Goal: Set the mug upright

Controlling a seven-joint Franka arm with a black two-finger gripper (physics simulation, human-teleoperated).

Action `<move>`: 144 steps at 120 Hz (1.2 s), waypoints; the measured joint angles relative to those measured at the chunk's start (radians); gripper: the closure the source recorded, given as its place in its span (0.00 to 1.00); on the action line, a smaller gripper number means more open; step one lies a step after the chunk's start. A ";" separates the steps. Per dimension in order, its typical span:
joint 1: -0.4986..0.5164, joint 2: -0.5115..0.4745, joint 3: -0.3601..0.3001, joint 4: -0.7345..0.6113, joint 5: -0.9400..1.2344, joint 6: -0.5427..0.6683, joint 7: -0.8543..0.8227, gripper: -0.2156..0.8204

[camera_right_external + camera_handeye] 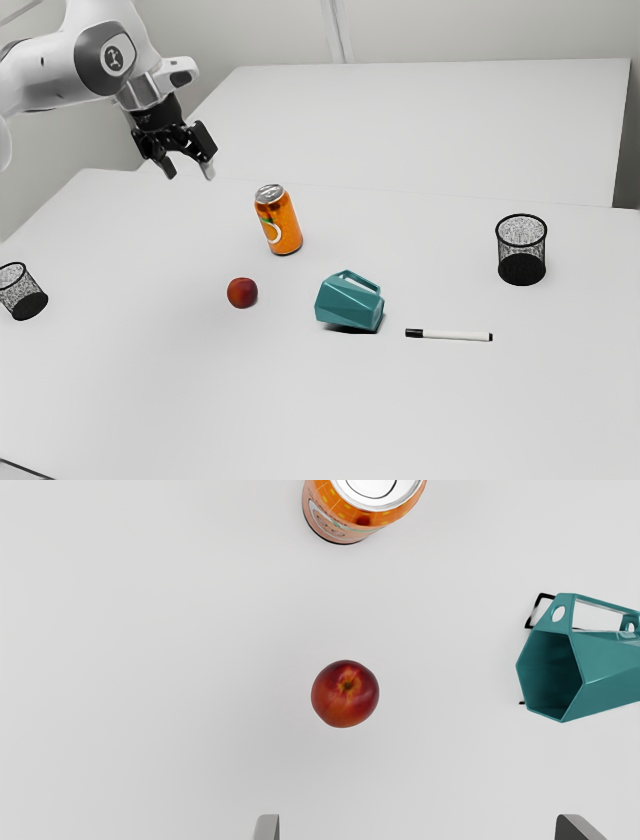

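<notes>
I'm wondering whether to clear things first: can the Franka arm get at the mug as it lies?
Probably yes: its open gripper holds nothing, and the tipped mug lies clear of the can, red fruit and marker. Coming down from above looks unobstructed.

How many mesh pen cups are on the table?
2. One mesh pen cup is at the exterior view's left edge; the other cup is toward the exterior view's right, farther right than the teal mug.

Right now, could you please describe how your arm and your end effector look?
My arm is white and rounded, with a dark grey joint cap bearing a round emblem. My end effector is black, with two fingers ending in grey tips.
</notes>
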 joint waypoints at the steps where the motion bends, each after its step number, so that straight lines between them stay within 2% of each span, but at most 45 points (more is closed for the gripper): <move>1: 0.000 0.000 0.000 0.000 0.000 0.000 0.000 0.21; 28: 0.000 0.000 0.000 -0.003 0.000 -0.001 0.001 0.21; 41: 0.000 -0.003 0.000 -0.048 -0.030 0.000 0.002 0.21; 69: 0.000 -0.006 -0.024 -0.134 -0.315 0.008 0.010 0.21; 85: -0.001 0.002 -0.037 -0.254 -0.485 0.069 0.046 0.21; 97: -0.001 0.037 -0.046 -0.307 -0.582 0.126 0.084 0.21; 113: -0.002 0.113 -0.092 -0.337 -0.692 0.201 0.136 0.21; 144: -0.001 0.214 -0.118 -0.345 -0.811 0.283 0.223 0.21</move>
